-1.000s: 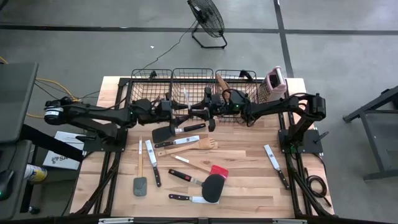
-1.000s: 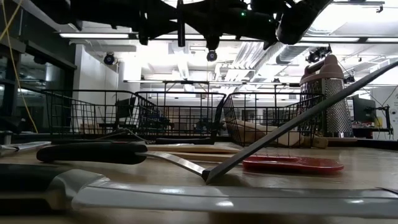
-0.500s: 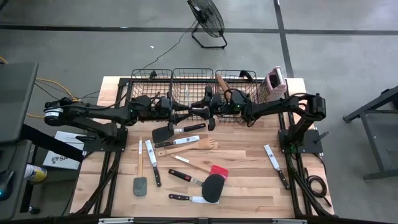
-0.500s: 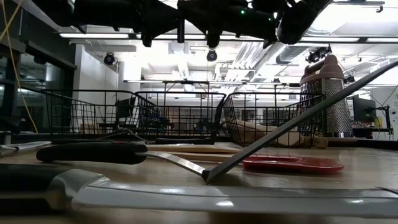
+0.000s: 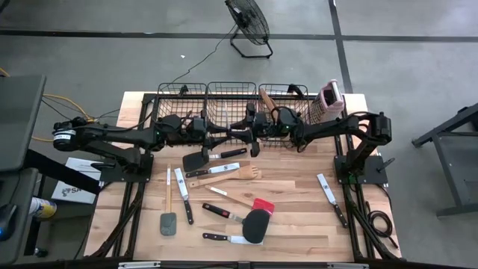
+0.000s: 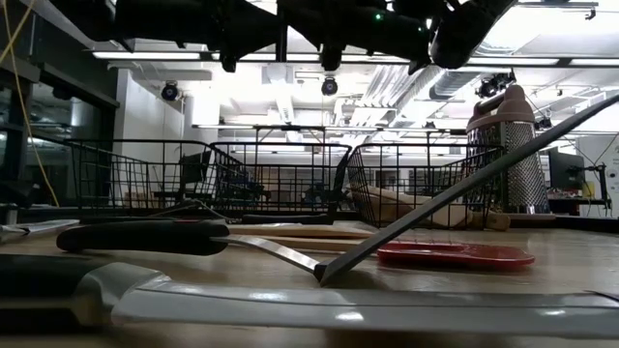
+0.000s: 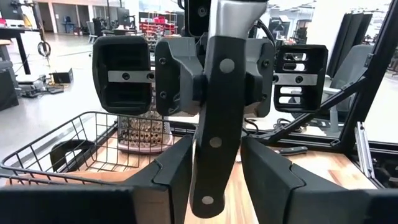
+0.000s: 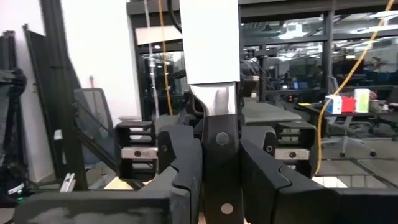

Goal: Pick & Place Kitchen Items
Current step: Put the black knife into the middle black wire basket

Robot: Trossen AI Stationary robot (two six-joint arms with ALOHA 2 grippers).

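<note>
Both hands meet in the air above the tabletop (image 5: 299, 217), in front of the middle wire basket (image 5: 231, 96), sharing one black-handled knife (image 7: 217, 118). The left hand (image 7: 216, 171) is closing on its riveted handle, and the right hand (image 8: 219, 171) is clamped on the same handle, blade upright.

One camera hangs high above the desk (image 5: 299, 202), facing straight down on the whole top and both arms. A second sits at desk-top height, looking level across the utensils toward the wire baskets (image 6: 276, 179) and the room behind. Each wrist camera looks close along its own fingers; both share the knife (image 7: 217, 118) held between the two arms.
</note>
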